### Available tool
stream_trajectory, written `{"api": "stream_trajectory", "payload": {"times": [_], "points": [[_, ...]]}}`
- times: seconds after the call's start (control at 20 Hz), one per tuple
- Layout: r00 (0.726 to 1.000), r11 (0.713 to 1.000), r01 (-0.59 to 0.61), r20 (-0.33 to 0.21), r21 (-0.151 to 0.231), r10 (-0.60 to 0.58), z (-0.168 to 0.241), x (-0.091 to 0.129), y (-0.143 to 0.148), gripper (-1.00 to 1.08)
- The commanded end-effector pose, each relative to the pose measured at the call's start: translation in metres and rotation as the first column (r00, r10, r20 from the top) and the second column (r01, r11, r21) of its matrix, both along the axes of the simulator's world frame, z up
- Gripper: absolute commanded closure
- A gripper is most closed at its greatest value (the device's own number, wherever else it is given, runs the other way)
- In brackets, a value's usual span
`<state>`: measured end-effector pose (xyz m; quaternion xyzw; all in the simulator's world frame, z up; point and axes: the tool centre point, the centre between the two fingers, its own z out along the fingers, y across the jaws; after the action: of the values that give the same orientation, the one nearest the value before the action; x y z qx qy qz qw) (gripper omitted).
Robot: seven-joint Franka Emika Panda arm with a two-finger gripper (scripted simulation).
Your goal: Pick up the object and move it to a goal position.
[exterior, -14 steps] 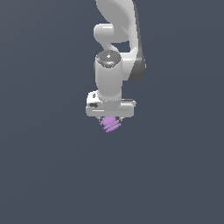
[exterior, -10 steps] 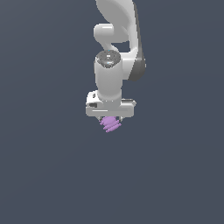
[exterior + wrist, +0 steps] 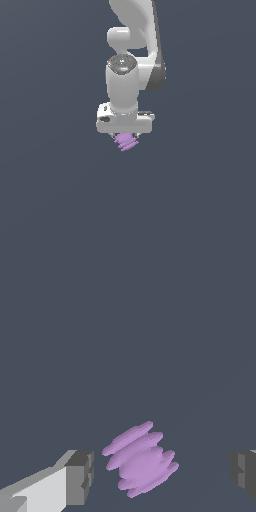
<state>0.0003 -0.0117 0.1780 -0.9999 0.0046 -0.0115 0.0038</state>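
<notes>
Wrist view shows the object [image 3: 141,461], a light-purple ridged lump, sitting between the jaws with clear gaps to both grey pads [image 3: 80,476], the jaws standing apart, while in the exterior view it peeks out at 6 o'clock under the white gripper [image 3: 126,135].

The arm [image 3: 122,90] looks like smooth, shiny white plastic. The purple object [image 3: 141,458] is matt and ridged, with soft-looking bumps.
</notes>
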Motion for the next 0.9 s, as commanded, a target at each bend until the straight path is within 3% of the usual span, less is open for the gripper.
{"api": "stream_trajectory", "payload": {"times": [0.0,0.4,0.85], "points": [[1.000,1.000,-0.002,0.000,0.000,0.002,0.000,0.000,0.000,-0.92],[0.999,0.999,0.041,-0.002,0.003,-0.041,-0.006,-0.003,0.001,-0.92],[0.982,0.982,0.186,-0.009,0.010,-0.186,-0.025,-0.014,0.003,-0.92]]}}
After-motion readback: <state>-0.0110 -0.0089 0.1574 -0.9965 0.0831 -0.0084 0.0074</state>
